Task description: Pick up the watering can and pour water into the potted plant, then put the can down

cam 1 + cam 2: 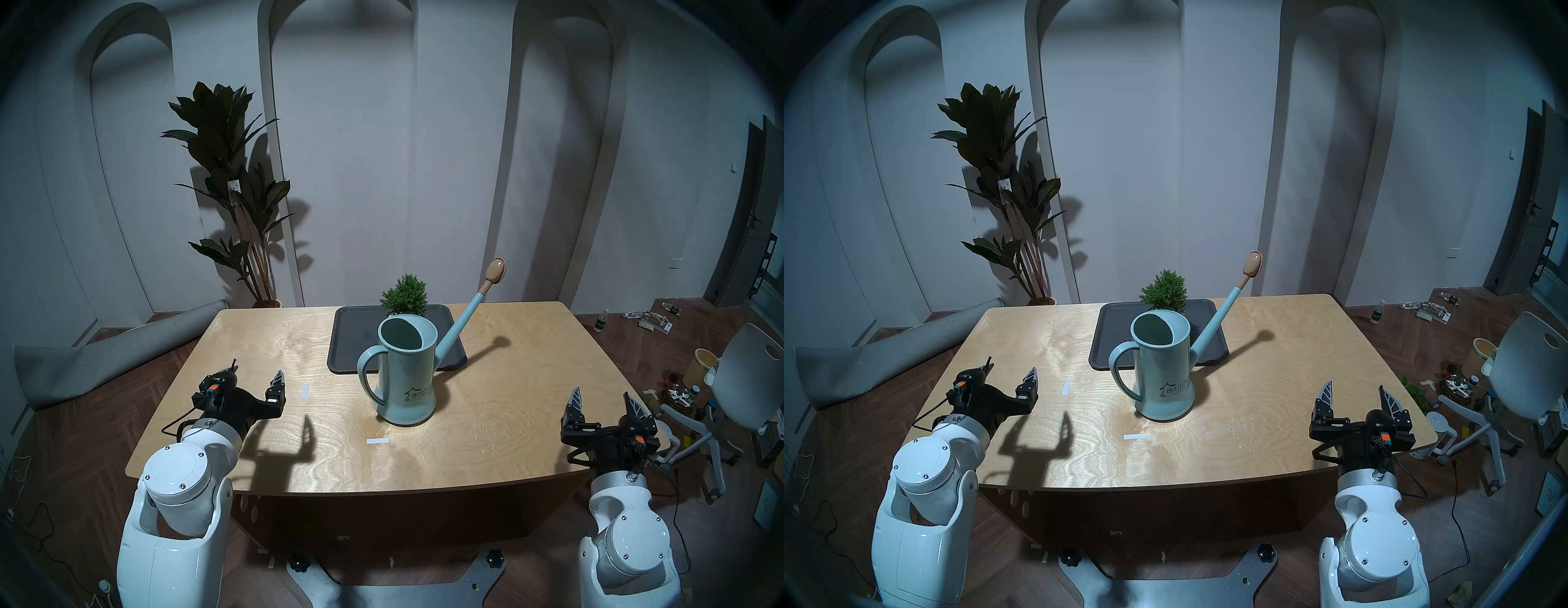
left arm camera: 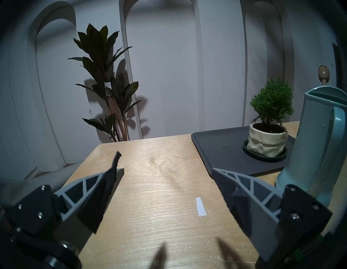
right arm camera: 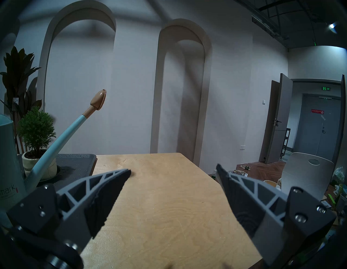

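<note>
- the watering can point(image 1: 405, 373) has dark lettering low on its side; from the head view it reads "artm" before the curve cuts it off, with a little house-shaped outline above; the right wrist view catches the tail end as "mark" plus a tiny red mark; there's smaller print underneath, too small to read
- can body is pale teal, smooth and glossy, tall and tapering up from a flared base; half-covered top opening; big loop handle point(image 1: 368, 373) facing the table's left edge; long thin spout point(image 1: 460, 327) angling up toward the far right corner, ending in a tan oval rose point(image 1: 496, 271)
- it stands upright about mid-table, its base just off the near edge of a dark matte tray point(image 1: 352, 335); nothing is touching it
- the potted plant point(image 2: 270, 120) sits on that tray, toward the table's far edge behind the can; bushy fine-needled green shrub, squat cream pot with a wrinkled, lumpy surface, on a round dark saucer
- table point(image 1: 509, 382) is light plywood with visible grain, rounded corners; two small white tape strips point(image 1: 377, 441) stuck on it, blank
- left claw point(image 1: 254, 378) over the near left corner, fingers spread wide, holding nothing; ribbed grey fingers with black pads
- right claw point(image 1: 602, 397) by the near right corner, also wide open and empty
- tall dark-leaved floor plant point(image 1: 229, 170) behind the table has a white tag; can't read it
</note>
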You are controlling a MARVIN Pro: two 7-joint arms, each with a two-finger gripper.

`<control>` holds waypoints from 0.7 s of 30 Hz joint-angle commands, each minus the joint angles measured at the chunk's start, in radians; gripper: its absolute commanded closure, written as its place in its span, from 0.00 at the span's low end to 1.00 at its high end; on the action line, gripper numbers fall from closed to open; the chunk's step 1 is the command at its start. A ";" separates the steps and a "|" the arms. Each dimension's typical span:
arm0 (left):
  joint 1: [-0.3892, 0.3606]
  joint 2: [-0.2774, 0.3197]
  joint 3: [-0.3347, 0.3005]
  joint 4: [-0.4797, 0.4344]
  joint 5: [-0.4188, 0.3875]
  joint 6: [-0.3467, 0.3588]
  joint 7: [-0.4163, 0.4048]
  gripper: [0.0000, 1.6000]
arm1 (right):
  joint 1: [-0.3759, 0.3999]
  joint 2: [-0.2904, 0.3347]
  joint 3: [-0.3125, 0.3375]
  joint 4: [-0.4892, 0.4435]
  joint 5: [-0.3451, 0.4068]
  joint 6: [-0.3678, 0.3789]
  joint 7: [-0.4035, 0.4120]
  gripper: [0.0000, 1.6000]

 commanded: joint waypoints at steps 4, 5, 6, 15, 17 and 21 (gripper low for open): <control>0.002 0.006 -0.054 -0.096 -0.075 0.037 -0.045 0.00 | 0.001 -0.001 0.001 -0.018 0.001 -0.003 0.001 0.00; 0.007 0.007 -0.063 -0.107 -0.086 0.048 -0.053 0.00 | 0.001 -0.001 0.001 -0.018 0.001 -0.003 0.001 0.00; 0.012 0.006 -0.074 -0.123 -0.101 0.070 -0.060 0.00 | 0.001 -0.001 0.001 -0.018 0.000 -0.003 0.001 0.00; 0.050 -0.021 -0.115 -0.227 -0.174 0.140 -0.083 0.00 | 0.002 -0.003 0.002 -0.017 -0.001 -0.003 0.002 0.00; 0.070 -0.039 -0.107 -0.282 -0.177 0.201 -0.061 0.00 | 0.002 -0.003 0.002 -0.017 -0.001 -0.003 0.003 0.00; 0.062 -0.066 -0.080 -0.318 -0.165 0.191 -0.032 0.00 | 0.003 -0.004 0.002 -0.017 -0.002 -0.004 0.003 0.00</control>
